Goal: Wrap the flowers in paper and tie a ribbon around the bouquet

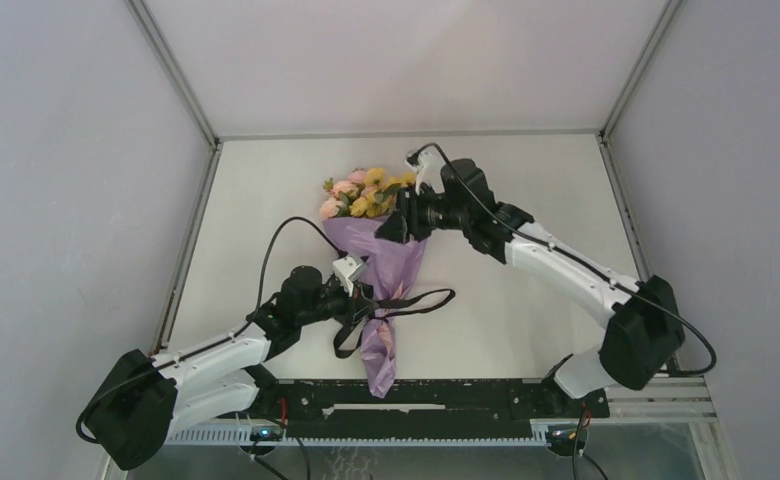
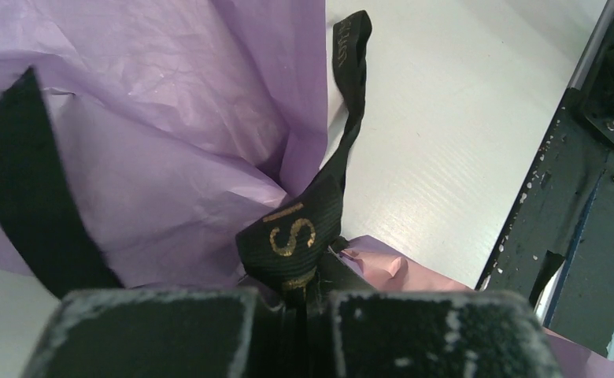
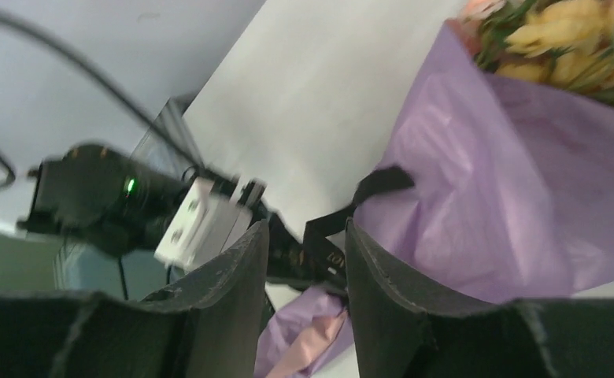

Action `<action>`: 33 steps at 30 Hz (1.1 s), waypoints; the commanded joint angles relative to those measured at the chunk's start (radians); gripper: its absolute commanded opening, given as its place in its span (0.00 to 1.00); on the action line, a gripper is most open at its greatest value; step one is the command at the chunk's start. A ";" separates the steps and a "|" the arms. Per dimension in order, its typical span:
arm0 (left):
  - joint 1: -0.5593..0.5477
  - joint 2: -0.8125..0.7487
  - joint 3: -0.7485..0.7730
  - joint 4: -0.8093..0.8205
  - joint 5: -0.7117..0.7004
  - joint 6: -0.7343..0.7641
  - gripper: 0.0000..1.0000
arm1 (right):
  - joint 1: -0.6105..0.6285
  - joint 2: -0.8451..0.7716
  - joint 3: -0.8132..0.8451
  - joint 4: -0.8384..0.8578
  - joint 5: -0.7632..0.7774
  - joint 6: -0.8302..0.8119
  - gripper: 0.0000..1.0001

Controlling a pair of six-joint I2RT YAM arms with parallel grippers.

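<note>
The bouquet lies on the white table, with its pink and yellow flowers (image 1: 366, 192) (image 3: 560, 39) at the far end. The lilac paper (image 1: 386, 260) (image 2: 170, 118) (image 3: 516, 197) tapers toward the near edge. The black ribbon (image 1: 421, 300) (image 2: 290, 244) (image 3: 327, 232) crosses the cone's narrow part, one loop trailing right and one tail hanging left. My left gripper (image 1: 362, 302) (image 2: 292, 303) is shut on the ribbon beside the cone's waist. My right gripper (image 1: 391, 226) (image 3: 304, 228) hovers over the cone's wide upper part, open, with nothing between its fingers.
A black rail (image 1: 416, 395) (image 2: 595, 197) runs along the near table edge, just below the cone's tip. Grey walls and metal posts (image 1: 181, 80) enclose the table on three sides. The left arm's white wrist camera (image 3: 201, 220) sits close to the right gripper's fingers.
</note>
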 commanded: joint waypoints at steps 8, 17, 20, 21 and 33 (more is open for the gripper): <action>-0.005 0.005 -0.011 0.047 -0.018 0.016 0.00 | 0.070 -0.018 -0.238 0.267 -0.211 -0.017 0.57; -0.004 0.000 -0.012 0.047 -0.020 0.017 0.00 | 0.097 0.088 -0.243 0.361 -0.253 0.065 0.53; -0.004 0.001 -0.012 0.047 -0.022 0.018 0.00 | 0.108 0.102 -0.241 0.348 -0.249 0.063 0.52; -0.004 0.000 -0.012 0.048 -0.021 0.018 0.00 | 0.111 0.106 -0.242 0.346 -0.247 0.061 0.52; -0.005 0.004 -0.011 0.048 -0.025 0.016 0.00 | 0.121 0.139 -0.242 0.313 -0.278 0.059 0.40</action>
